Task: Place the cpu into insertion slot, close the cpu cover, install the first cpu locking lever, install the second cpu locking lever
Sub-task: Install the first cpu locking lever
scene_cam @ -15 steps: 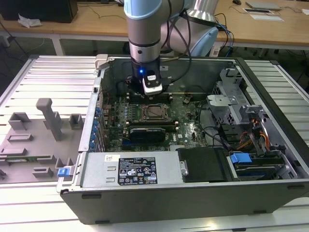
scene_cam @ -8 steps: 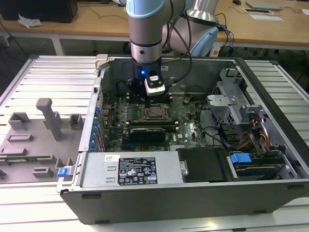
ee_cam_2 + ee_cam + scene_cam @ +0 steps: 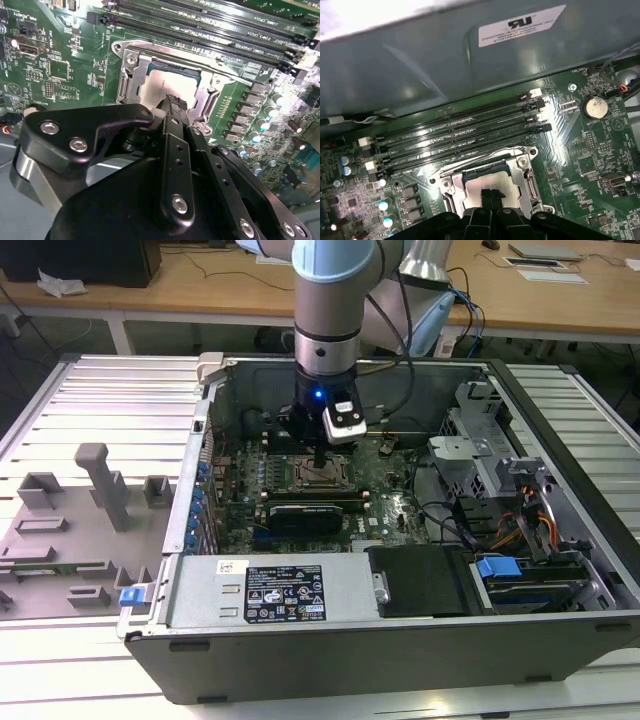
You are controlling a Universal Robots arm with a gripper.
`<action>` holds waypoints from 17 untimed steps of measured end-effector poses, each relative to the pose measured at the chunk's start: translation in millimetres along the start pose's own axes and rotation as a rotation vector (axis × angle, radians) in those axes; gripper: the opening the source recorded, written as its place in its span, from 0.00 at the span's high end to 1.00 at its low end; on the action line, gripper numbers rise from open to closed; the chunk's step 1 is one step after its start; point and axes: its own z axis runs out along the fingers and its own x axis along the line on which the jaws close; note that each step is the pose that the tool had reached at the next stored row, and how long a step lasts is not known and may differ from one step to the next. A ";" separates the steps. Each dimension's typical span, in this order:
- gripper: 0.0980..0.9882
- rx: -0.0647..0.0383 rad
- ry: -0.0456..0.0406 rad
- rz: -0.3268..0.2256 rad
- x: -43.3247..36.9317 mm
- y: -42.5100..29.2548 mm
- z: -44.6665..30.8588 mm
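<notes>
The cpu (image 3: 492, 181) lies flat in the insertion slot (image 3: 322, 476) on the green board, its pale metal top (image 3: 167, 82) showing. The cpu cover (image 3: 524, 176) is down around it as a silvery frame (image 3: 131, 76), the chip showing through its window. A thin wire lever (image 3: 200, 64) runs along the socket edge beside the memory slots. My gripper (image 3: 318, 462) hangs straight over the socket inside the computer case. Its two black fingertips (image 3: 490, 195) are pressed together, shut with nothing between them, right at the chip's top face (image 3: 172, 102).
Long memory slots (image 3: 455, 135) run beside the socket. A black card (image 3: 315, 512) lies just in front of it. The power supply (image 3: 270, 590) and the drive bay with cables (image 3: 500, 560) crowd the case. Grey fixtures (image 3: 100, 490) stand at the exterior view's left.
</notes>
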 end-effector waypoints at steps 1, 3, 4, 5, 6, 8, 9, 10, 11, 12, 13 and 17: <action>0.99 0.002 0.0024 -0.003 -0.4 0.1 -0.9; 0.99 0.003 0.0036 -0.005 -0.7 0.4 -5.4; 0.99 0.003 0.0035 -0.006 -0.8 0.7 -10.8; 0.99 0.004 0.0034 -0.006 -0.9 0.8 -13.2; 0.99 0.004 0.0033 -0.006 -0.9 0.9 -16.0; 0.99 0.007 0.0026 -0.007 -1.1 1.1 -23.0; 0.99 0.009 0.0020 -0.007 -1.1 1.2 -25.2; 0.99 0.011 0.0013 -0.010 -1.2 1.3 -26.0; 0.99 0.011 0.0018 -0.024 -1.9 1.4 -26.0; 0.99 0.011 0.0027 -0.047 -2.3 1.6 -26.1; 0.99 0.011 0.0053 -0.070 -3.1 1.8 -26.0; 0.99 0.016 0.0216 -0.119 -6.4 2.6 -26.0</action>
